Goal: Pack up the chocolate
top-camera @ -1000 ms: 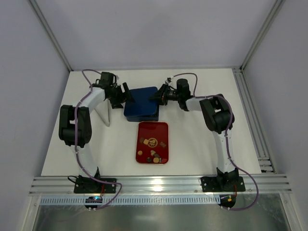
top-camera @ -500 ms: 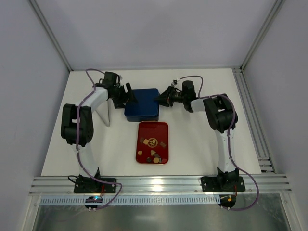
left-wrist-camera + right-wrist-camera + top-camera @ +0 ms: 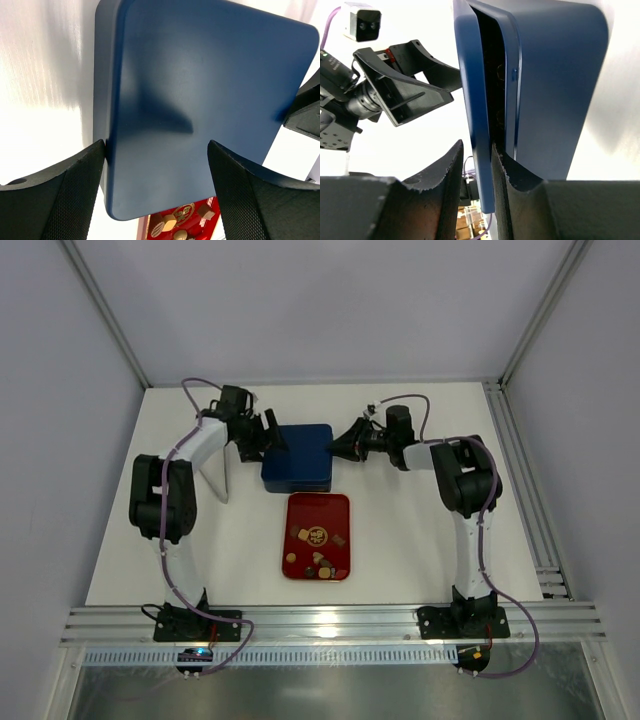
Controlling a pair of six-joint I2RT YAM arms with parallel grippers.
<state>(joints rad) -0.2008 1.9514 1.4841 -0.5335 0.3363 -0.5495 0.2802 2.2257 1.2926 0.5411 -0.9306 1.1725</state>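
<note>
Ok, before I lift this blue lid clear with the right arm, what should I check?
1. Right gripper pinching the blue lid by its edge: ok.
2. Lid parted from the box base, dark gap showing: ok.
3. Left gripper open, astride the box: ok.
4. Left fingers actually bracing the base: cannot tell.
5. Chocolates lying in the red tray, apart from the box: ok.
</note>
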